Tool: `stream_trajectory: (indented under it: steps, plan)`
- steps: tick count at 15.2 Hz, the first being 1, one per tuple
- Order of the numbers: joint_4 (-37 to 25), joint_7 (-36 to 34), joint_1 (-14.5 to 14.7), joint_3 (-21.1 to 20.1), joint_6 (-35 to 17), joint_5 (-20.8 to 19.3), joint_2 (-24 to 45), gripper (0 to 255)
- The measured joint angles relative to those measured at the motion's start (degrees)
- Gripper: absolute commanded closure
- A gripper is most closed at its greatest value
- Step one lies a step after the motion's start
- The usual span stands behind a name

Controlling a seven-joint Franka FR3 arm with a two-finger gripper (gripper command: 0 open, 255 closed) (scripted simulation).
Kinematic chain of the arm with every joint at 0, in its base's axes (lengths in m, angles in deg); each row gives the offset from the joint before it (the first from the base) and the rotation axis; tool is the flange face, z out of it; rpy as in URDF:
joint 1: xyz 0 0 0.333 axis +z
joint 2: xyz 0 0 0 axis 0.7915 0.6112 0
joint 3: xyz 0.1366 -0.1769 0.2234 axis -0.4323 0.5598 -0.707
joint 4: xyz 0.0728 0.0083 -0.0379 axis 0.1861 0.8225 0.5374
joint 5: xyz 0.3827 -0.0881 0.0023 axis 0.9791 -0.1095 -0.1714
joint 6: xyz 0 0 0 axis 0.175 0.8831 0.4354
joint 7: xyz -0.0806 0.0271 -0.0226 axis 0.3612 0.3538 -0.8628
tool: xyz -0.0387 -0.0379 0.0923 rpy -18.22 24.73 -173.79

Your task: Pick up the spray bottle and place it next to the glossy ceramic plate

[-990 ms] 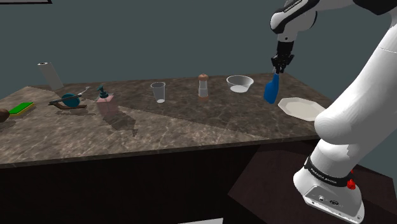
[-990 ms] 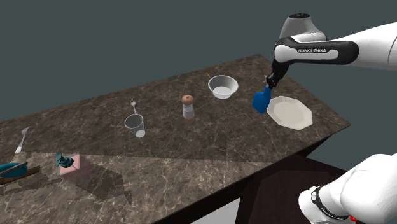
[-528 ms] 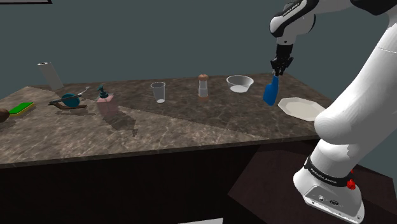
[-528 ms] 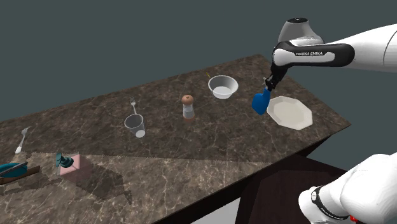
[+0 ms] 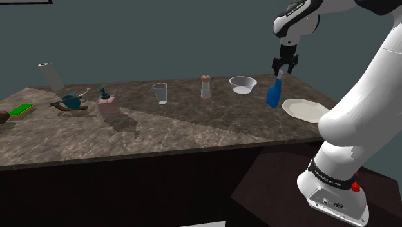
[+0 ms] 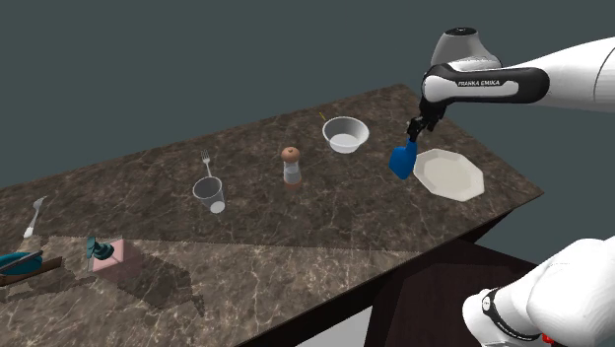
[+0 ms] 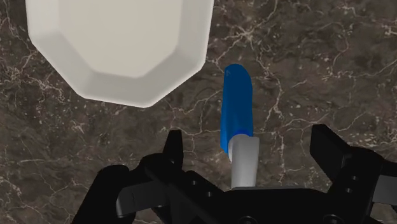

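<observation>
The gripper [image 7: 247,135] is open wide: its black fingers [image 7: 172,151] stand apart on either side of the spray bottle [image 7: 237,108], and neither touches it. The bottle's pale neck rises in the gap between the fingertips. Its blue body runs down and away from them to the dark marbled counter [image 7: 331,63], where it appears to stand, perhaps leaning a little.

Out beyond the fingers, off to one side of the bottle's blue body, lies the white plate [image 7: 121,44], close beside the bottle but not touching it. The placing looks done, so the job now is a clean release. The hand should lift straight up along the neck with the fingers kept spread and no sideways drift. A brush against the neck could tip the bottle onto the plate.
</observation>
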Motion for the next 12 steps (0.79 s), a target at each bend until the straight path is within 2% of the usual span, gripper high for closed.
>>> stream_trajectory:
  steps: [2,6,12]
  plan:
    - [-0.7,0.0,0.1,-0.1,0.9,0.0,-0.2,0]
    - [-4.7,-0.4,0.4,-0.4,6.1,-0.2,-1.5,0]
    - [-5.3,-0.3,0.3,-0.4,7.2,-0.3,-1.9,0]
